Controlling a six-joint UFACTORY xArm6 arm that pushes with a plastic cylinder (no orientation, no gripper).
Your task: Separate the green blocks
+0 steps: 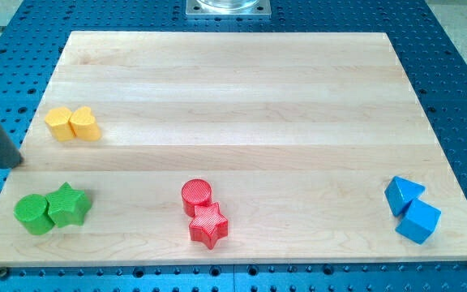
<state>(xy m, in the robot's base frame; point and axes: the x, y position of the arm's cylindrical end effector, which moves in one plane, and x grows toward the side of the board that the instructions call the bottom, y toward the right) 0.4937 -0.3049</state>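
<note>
Wooden board [233, 89] holds four colour pairs; our green cylinder [32, 214] and green star [69, 204] sit touching at the view's bottom left, so separation isn't started. No gripper on our arm, just a rod; my tip [13, 165] rests off the board's left edge, above the greens, touching neither

You have bright, even overhead light across the pale wooden board surface [233, 97], with no hard glare on the wood. The blocks on it throw only short, soft shadows: look beneath the red star-shaped block [208, 225] and the blue cube [418, 221] near the board's lower edge. The dark rod left of the board is slightly soft; my tip [12, 165] casts a faint smudge. Focus is sharp across the board, grain visible.
</note>
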